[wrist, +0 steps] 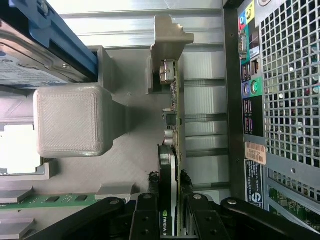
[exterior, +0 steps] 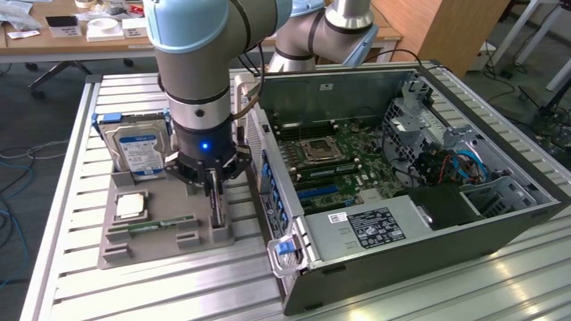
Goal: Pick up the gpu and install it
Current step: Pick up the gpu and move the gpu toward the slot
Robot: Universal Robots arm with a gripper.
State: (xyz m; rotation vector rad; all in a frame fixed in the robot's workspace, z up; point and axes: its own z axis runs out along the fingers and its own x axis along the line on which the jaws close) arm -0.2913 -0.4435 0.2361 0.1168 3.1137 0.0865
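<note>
Grey printed plastic is doing the propping: the fixture tray (exterior: 116, 257) (wrist: 130, 165) on the slatted aluminium bench (exterior: 80, 294) is standing the gpu (exterior: 216, 214) (wrist: 168, 165) on its long edge in a narrow slot, so both flat faces are lying open to a pinch from above. That slot is running along the side of the tray nearest the computer case (exterior: 499, 227) (wrist: 290, 75), just beside its rear panel of ports and grille. The case is lying on its side with the panel off and the motherboard (exterior: 325, 157) facing upward, which, as I judge it, is letting a card go in straight from overhead.

The hard drive (exterior: 138, 150) (wrist: 25, 65), the processor (exterior: 131, 205) and the memory stick (exterior: 160, 224) (wrist: 50, 201) are sitting in their own pockets of the tray, apart from the card.

The arm (exterior: 196, 67) is standing nearly vertical over the tray, wrist pointing straight down. The end effector (exterior: 212, 179) (wrist: 169, 200) is straddling one end of the card — the end away from the silvery bracket (wrist: 170, 35) — and its fingers (wrist: 147, 215) are pressing against both faces, clamping the gpu. The card's lower edge is looking seated in the slot — not lifted, as far as I can tell.
</note>
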